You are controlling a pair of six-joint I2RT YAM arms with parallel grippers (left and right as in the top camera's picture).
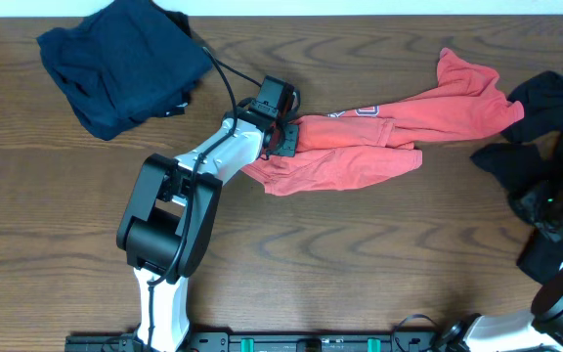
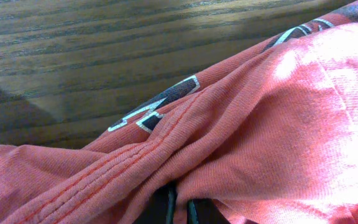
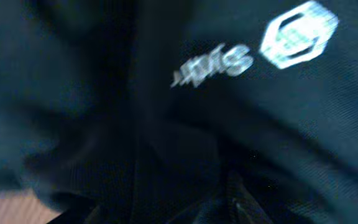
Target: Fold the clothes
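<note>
Red-orange cotton, block-lettered in white and dark: the crumpled red-orange cotton T-shirt (image 1: 360, 147) lies stretched across the brown wooden table (image 1: 360, 264). One end is bunched in the left gripper (image 1: 283, 137), whose fingers (image 2: 170, 208) are clenched on a hemmed fold, apparently to draw the garment out flat for folding. The rest of it runs on beyond the fingertips, the lettering (image 2: 160, 109) just ahead of them. The right gripper (image 1: 553, 203) is sunk in the heap of black T-shirts (image 1: 555, 108), dark cloth with a white logo (image 3: 297, 34) filling its view; whether its fingers grasp anything cannot be told. A folded navy blue T-shirt (image 1: 115, 64) sits well apart from both. No basket or bin is in view; every garment rests on the wood.
</note>
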